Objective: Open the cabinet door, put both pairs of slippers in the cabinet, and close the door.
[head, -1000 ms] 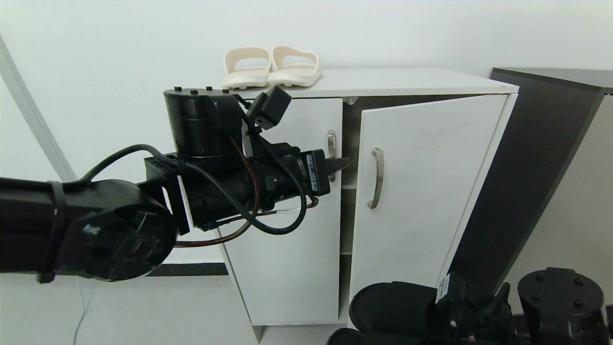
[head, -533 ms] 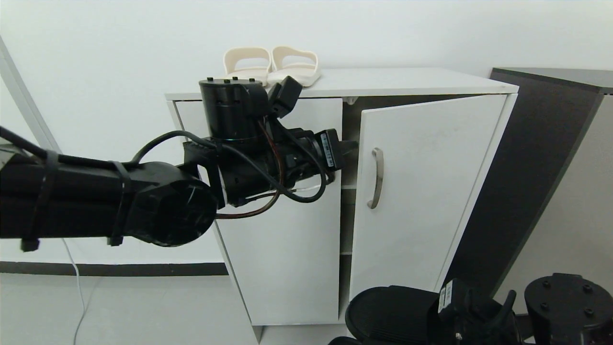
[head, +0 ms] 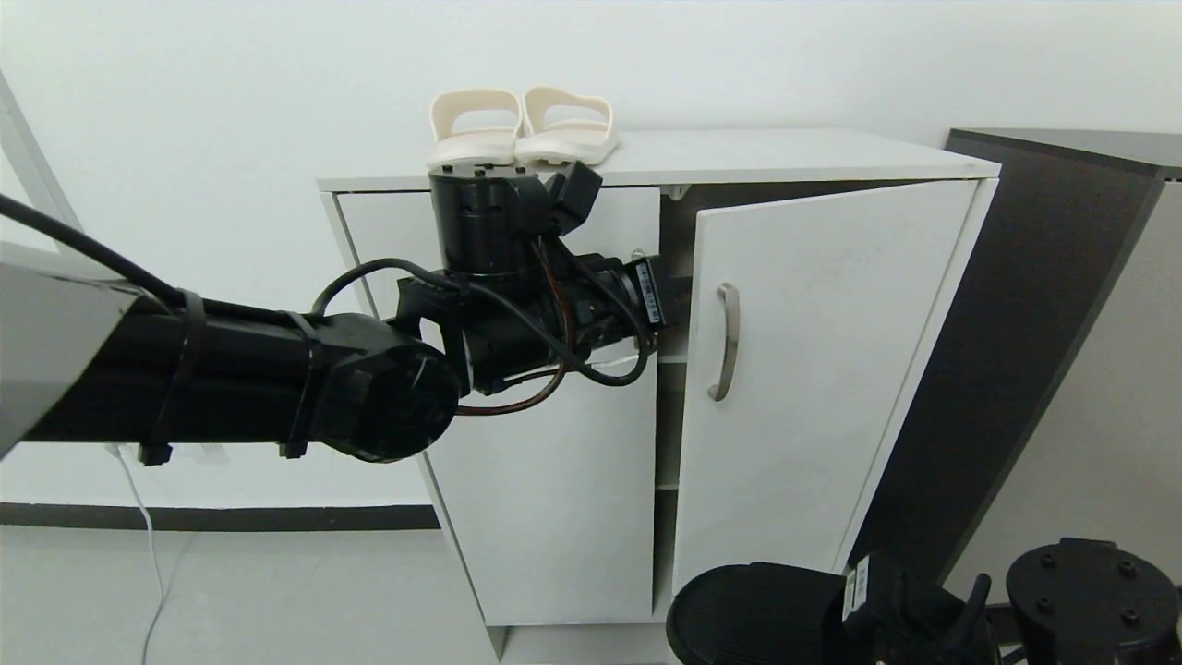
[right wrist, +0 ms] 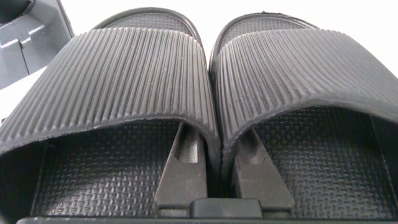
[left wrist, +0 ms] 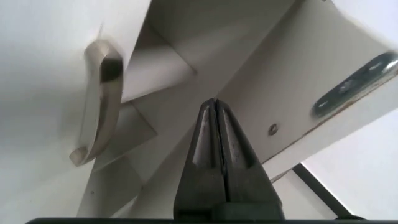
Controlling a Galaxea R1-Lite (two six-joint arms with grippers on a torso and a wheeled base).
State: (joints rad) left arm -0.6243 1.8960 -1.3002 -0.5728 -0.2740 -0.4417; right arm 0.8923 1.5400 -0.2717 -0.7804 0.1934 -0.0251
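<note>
At the gap between the cabinet's [head: 785, 152] doors, the left gripper [head: 679, 297] points in from the left, its arm stretched level. The wrist view shows its fingers pressed together near a door handle [left wrist: 99, 99]. The right door [head: 813, 369] stands ajar. Low at the near right, the right gripper [right wrist: 216, 149] pinches the black slippers [right wrist: 143, 68] by their touching inner walls. White slippers [head: 522, 125] rest on the cabinet top.

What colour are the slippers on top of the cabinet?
The slippers are cream; the head view shows them best.
</note>
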